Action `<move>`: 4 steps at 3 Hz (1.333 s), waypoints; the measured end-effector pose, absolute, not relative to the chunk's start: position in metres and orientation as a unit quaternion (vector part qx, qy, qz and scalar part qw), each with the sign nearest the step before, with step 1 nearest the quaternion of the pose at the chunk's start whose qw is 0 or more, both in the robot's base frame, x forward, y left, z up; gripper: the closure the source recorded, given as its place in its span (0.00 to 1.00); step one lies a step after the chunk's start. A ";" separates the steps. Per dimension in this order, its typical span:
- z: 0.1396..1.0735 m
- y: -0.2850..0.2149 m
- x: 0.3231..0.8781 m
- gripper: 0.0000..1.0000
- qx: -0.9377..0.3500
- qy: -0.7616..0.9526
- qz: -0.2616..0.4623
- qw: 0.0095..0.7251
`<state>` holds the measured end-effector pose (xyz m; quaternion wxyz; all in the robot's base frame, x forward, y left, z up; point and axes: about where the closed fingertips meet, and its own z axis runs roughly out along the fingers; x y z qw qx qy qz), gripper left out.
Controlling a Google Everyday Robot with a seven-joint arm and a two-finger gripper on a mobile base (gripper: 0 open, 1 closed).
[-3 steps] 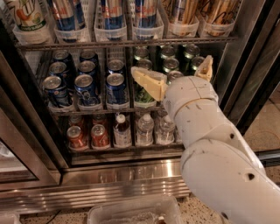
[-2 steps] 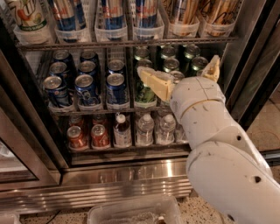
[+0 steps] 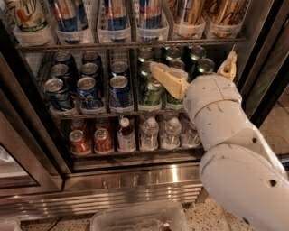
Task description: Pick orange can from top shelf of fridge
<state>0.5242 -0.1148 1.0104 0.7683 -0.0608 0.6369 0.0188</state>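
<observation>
Nothing held yet: the cream two-finger gripper point(image 3: 194, 65) gapes empty before short green cans point(image 3: 151, 92); the tall copper-orange can point(image 3: 224, 11), apparently far right on the wire top shelf point(image 3: 135, 45), waits untouched.

Short blue cans point(image 3: 90, 85) crowded on the left of the middle rack point(image 3: 90, 113), green cans point(image 3: 148, 94) to their right, just behind the gripper point(image 3: 193, 62). Below, red cans point(image 3: 103, 140) at far left, then small clear water bottles point(image 3: 159, 133). On the speckled floor point(image 3: 208, 217), a clear plastic tub point(image 3: 135, 217).
</observation>
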 end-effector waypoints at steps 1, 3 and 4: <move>1.023 -0.128 0.527 0.00 -0.072 0.636 0.024 0.768; 1.022 -0.128 0.543 0.00 -0.112 0.667 0.106 0.729; 1.012 -0.107 0.543 0.00 -0.145 0.674 0.123 0.714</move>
